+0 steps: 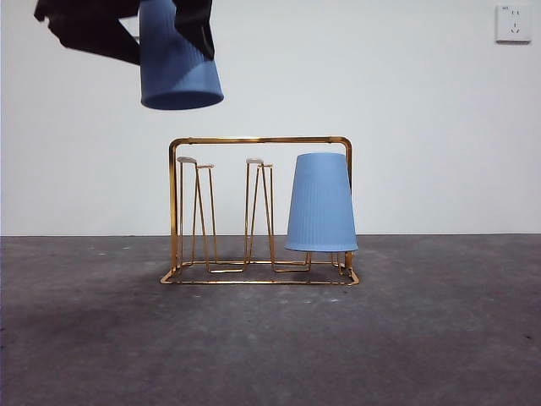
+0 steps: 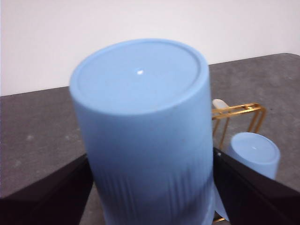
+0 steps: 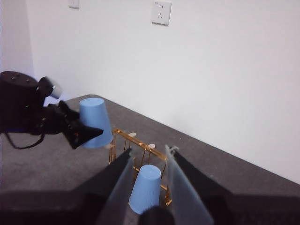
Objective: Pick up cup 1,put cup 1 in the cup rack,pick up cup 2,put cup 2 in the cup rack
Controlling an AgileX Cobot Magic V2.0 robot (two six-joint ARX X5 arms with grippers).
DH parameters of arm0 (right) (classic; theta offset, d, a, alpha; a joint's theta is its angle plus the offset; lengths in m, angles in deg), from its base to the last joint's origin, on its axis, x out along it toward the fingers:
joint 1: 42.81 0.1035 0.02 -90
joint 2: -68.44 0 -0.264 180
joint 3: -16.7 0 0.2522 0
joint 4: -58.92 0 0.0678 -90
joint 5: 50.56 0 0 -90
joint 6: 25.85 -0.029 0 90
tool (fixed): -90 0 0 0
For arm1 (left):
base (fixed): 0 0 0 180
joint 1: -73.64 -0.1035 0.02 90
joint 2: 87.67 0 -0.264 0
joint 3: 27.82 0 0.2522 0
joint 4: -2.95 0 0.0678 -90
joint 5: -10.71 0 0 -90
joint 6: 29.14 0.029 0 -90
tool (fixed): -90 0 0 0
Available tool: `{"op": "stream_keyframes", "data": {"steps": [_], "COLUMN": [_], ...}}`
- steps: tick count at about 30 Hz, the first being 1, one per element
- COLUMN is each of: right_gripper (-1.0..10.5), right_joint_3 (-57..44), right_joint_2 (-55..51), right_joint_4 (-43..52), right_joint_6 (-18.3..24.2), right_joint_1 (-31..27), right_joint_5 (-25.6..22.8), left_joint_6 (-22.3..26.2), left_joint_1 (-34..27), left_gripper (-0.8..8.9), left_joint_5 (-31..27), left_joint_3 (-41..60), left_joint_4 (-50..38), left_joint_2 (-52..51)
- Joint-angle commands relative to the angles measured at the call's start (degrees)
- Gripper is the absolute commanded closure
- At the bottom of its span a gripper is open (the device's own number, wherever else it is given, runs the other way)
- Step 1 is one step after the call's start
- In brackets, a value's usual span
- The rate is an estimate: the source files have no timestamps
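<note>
- Left end effector [image 1: 173, 34] is closed on the side wall of a blue cup [image 1: 177, 59], holding it upside down, mouth downward, in the air above and toward the left end of the cup rack [image 1: 258, 140].
- In the left wrist view the two black jaws press on opposite sides of this held cup [image 2: 145, 131], whose flat base faces the camera; the grip sits on the ribbed lower wall.
- Right end effector [image 3: 147, 187] hangs back from the rack with its jaws mostly closed and nothing between them; it looks to be waiting.
- A second blue cup [image 1: 321, 203] already sits inverted over the peg at the rack's right end, so one half of the task appears done.
- The rack stands on the dark bench [image 1: 270, 347] toward its far edge, near the white wall; its left and middle peg loops [image 1: 203, 211] are bare.
- Handling judgement: the cup looks like thin, light plastic, fairly stiff but smooth, so a firm mid-wall squeeze across the ribbing suits it better than a hold near the flexible rim.
- The wire rack looks light too and could slide or tip if the cup snags a peg sideways.
- Next move, as I judge it: bring the mouth over a free peg, level the cup, lower it straight down, then release.
</note>
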Motion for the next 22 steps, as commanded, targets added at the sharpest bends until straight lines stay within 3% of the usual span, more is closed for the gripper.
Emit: {"op": "stream_keyframes", "data": {"steps": [1, 22], "right_gripper": [8.2, 8.2], "right_joint_3": [-0.5, -0.5], "right_joint_2": [-0.1, -0.1], "right_joint_4": [-0.4, -1.2], "right_joint_6": [-1.0, -1.9], "right_joint_1": [0.0, 0.0], "right_joint_5": [0.0, 0.0], "left_joint_6": [1.2, 3.1], "left_joint_1": [-1.7, -9.0], "left_gripper": [8.19, 8.19], "left_joint_5": [2.3, 11.3], "left_joint_3": [0.2, 0.2], "left_joint_4": [-1.3, -5.9], "left_joint_2": [1.7, 11.9]}}
